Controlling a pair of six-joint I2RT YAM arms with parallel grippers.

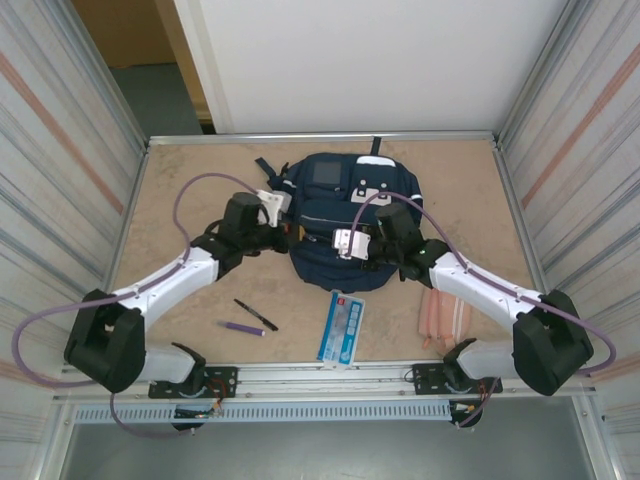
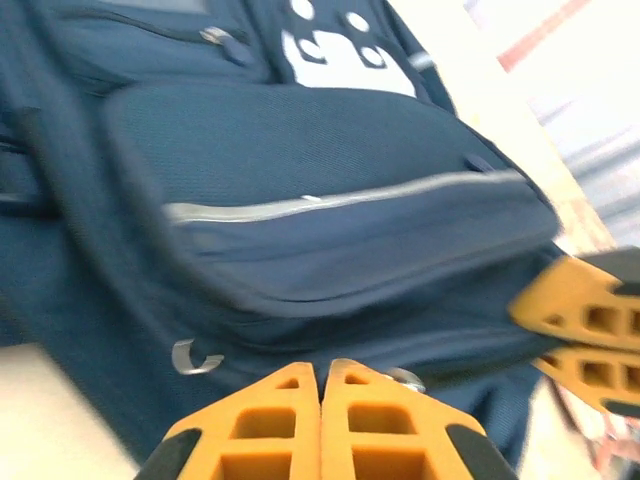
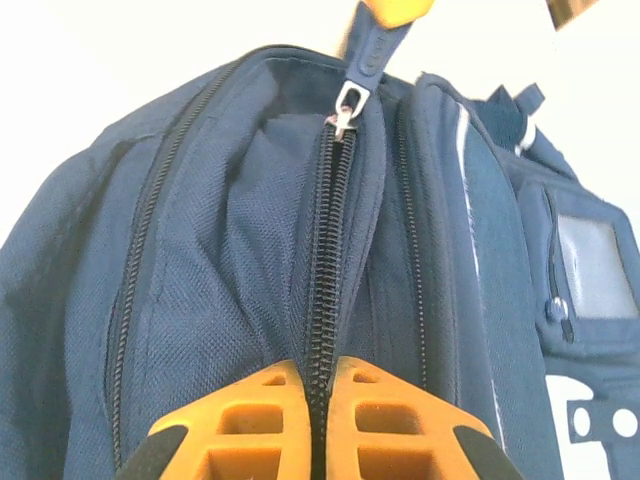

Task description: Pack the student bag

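Top view: large navy-blue fabric student bag (image 1: 320, 212) lies flat in the upper centre of the frame on the tan board table (image 1: 180, 180), grey square panel toward the top edge.

Left claw (image 2: 320, 372): orange fingers pressed together, no gap. In the right wrist view an orange fingertip at the top edge has hold of the navy zip pull tab (image 3: 368, 45), just above the metal slider (image 3: 345, 108). The bag's front pocket with its grey stripe spans the left wrist frame right beyond the fingertips.

Right claw (image 3: 318, 375): fingers closed with the bag's black zip line (image 3: 325, 250) running up from between them; it pinches the seam at the bottom centre.

Below the bag: black pen (image 1: 255, 314), purple marker (image 1: 243, 327), blue-and-white flat packet (image 1: 342, 327), pink pencil case (image 1: 445, 318), all apart from it.
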